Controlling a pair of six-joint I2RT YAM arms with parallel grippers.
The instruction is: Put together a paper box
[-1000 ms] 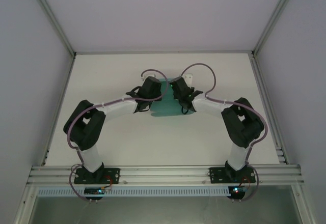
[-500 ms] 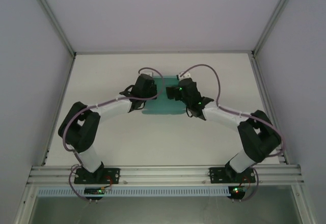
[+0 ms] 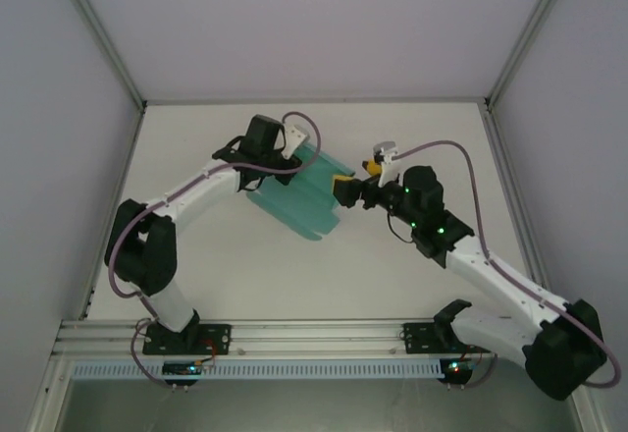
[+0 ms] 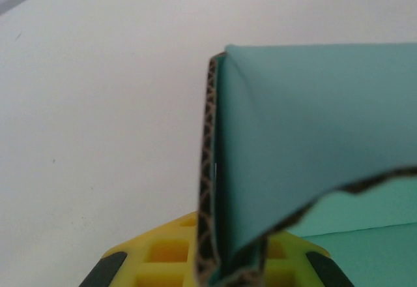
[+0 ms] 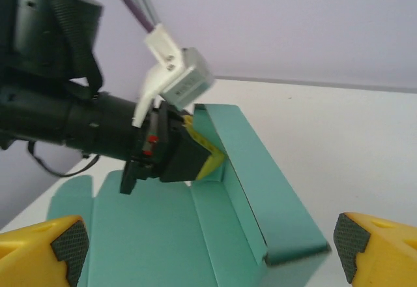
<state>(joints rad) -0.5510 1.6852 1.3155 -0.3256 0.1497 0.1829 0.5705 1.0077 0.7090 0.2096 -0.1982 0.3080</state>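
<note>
Holding the box point(image 3: 299, 201) by its far edge, the left gripper point(image 3: 297, 160) is keeping the teal sheet over the table point(image 3: 216, 265) centre, in the top view. The sheet is showing several creased panels and is lying diagonally. The right gripper point(image 3: 344, 192) is sitting just beside its right edge.

In the left wrist view, the left gripper point(image 4: 215, 264) jaws are pinching a folded flap of the box point(image 4: 313, 137), exposing the corrugated edge.

In the right wrist view, the right gripper point(image 5: 208, 254) jaws are spread wide, clear of the box point(image 5: 150, 228). One side flap is standing upright, clamped by the left gripper point(image 5: 203, 155).

Compared with half a second ago, the sheet has rotated, the left arm has risen a little, and the right arm has risen further and opened its gripper.
</note>
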